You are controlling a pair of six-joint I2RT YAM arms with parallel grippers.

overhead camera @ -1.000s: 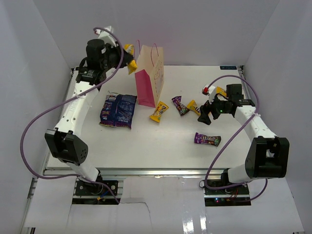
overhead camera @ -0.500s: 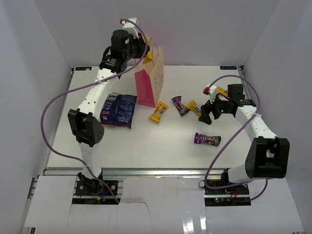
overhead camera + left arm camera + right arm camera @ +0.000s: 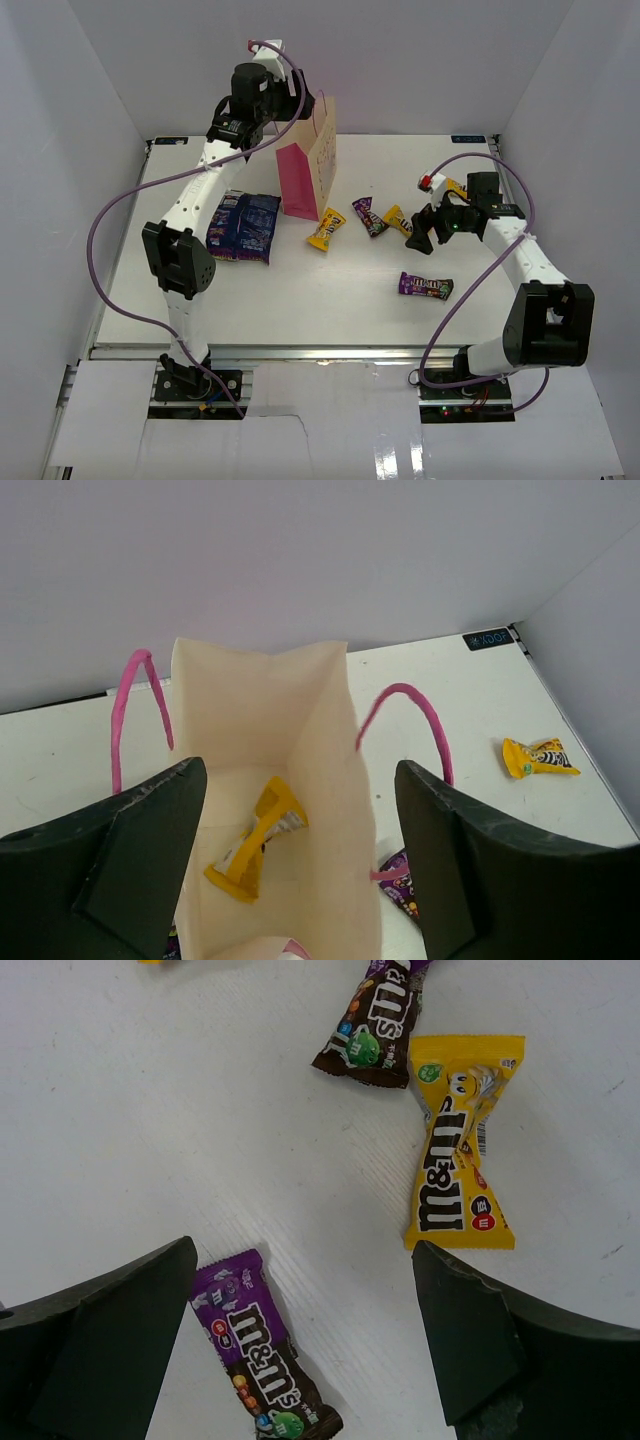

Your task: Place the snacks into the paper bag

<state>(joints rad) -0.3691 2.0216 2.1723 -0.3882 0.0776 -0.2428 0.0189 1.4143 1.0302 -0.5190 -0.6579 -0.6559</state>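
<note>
You have the left gripper [image 3: 300,780] spread wide and empty, right above the open mouth of the paper bag [image 3: 260,700]; one yellow packet [image 3: 258,842] lies inside it. Your right gripper [image 3: 303,1250] hangs wide open, holding nothing, low over the surface [image 3: 330,300], with a purple packet [image 3: 262,1360] and a second yellow packet [image 3: 460,1175] beneath. The blue snack bag [image 3: 243,227] lies near the bag.

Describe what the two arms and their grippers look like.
The left arm and right arm are built of slim white links joined by chunky black joint housings. A loose purple cable loops along each arm. The left gripper and right gripper each carry two broad, dark, wedge-shaped fingers with a matte surface.
</note>
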